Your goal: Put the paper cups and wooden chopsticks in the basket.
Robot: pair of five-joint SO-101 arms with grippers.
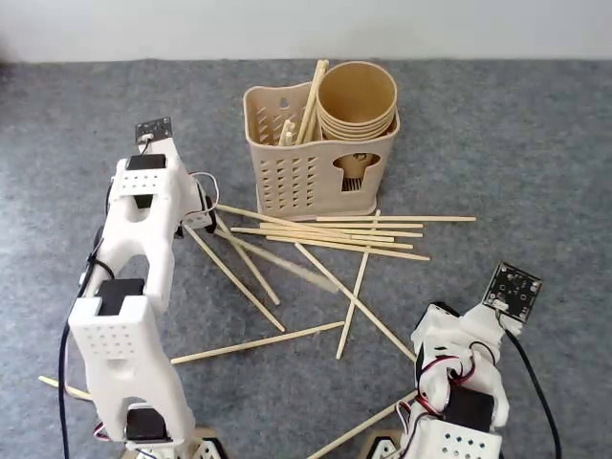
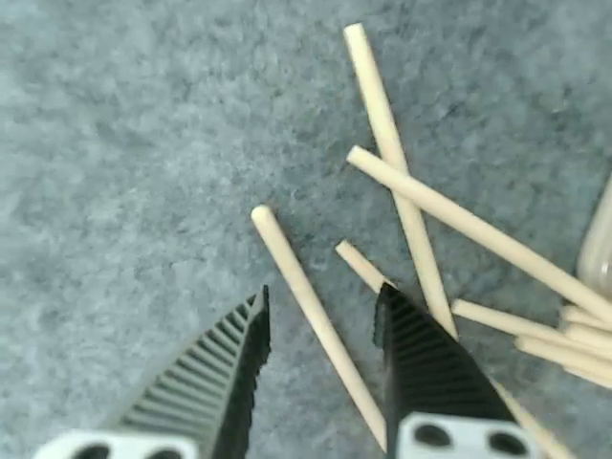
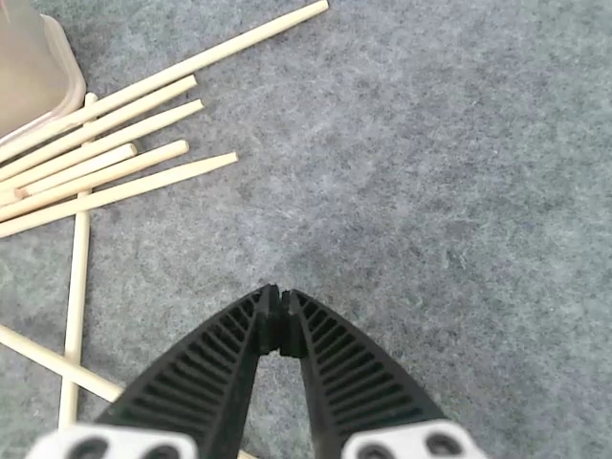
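A beige slotted basket (image 1: 311, 172) stands at the back middle of the grey mat. It holds a stack of paper cups (image 1: 357, 96) and a few upright wooden chopsticks (image 1: 311, 96). Many more chopsticks (image 1: 325, 234) lie scattered in front of it. My left gripper (image 2: 323, 296) is open, low over the mat, with one loose chopstick (image 2: 311, 306) lying between its fingers and not pinched. The left arm (image 1: 143, 229) stands left of the basket. My right gripper (image 3: 277, 301) is shut on nothing, above bare mat right of the chopstick pile (image 3: 105, 143).
A corner of the basket (image 3: 33, 67) lies ahead of the right gripper. Stray chopsticks (image 1: 258, 342) lie near the front, one by the left arm's base and one by the right arm's base (image 1: 368, 426). The mat right of the basket is bare.
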